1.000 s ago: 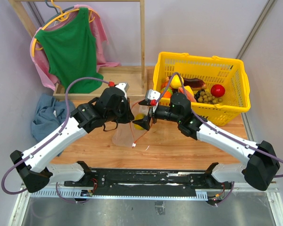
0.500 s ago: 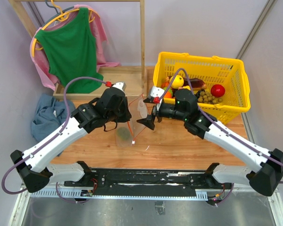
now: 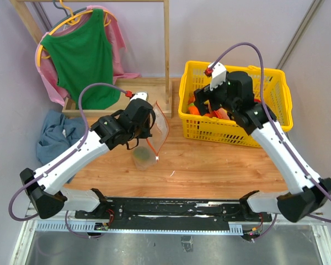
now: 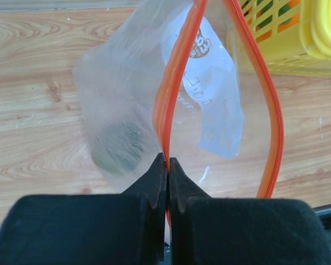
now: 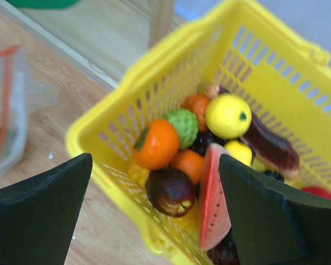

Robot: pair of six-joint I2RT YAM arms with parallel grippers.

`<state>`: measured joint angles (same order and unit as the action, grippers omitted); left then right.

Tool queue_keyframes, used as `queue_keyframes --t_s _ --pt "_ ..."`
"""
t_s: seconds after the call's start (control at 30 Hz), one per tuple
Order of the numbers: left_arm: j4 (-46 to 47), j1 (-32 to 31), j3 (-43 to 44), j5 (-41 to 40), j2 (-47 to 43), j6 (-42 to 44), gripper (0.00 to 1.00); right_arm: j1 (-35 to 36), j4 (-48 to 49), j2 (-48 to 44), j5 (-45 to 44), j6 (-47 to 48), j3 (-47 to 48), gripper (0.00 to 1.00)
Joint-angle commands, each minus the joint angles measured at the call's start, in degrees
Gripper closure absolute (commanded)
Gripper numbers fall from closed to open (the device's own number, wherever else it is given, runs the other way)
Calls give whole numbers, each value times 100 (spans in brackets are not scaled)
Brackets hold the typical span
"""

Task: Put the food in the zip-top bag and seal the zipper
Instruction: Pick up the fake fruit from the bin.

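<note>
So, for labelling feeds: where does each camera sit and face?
Top external: above, behind the bases, looking down at the table; left arm and right arm show.
Left wrist: faces along the shut left gripper pinching the zipper of the zip-top bag.
Right wrist: looks past the open right gripper into the basket of food.
Shared: all show bag and basket.

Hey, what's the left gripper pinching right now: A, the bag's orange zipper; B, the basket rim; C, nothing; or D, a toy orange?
A: in the left wrist view the left gripper is shut on the zipper at the mouth of the bag.
</note>
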<state>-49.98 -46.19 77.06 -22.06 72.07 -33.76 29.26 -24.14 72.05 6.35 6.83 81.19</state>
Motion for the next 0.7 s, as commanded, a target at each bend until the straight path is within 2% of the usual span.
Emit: queue_keyframes --t_s 0.0,0.1,0.3,0.5,0.67 --pt "105 23 245 -227 141 234 100 -631 -803 622 83 -472 475 3" --pt "186 23 357 -131 228 317 100 -908 -886 1099 598 -700 684 10" --pt "363 23 401 22 337 404 100 -1032 -931 2120 1288 -1117 941 20" --pt "467 23 388 92 321 405 100 -1035 -908 2945 2095 -1481 1035 23" --pt "517 23 341 196 318 380 100 -1063 -908 3413 2042 -1606 989 25"
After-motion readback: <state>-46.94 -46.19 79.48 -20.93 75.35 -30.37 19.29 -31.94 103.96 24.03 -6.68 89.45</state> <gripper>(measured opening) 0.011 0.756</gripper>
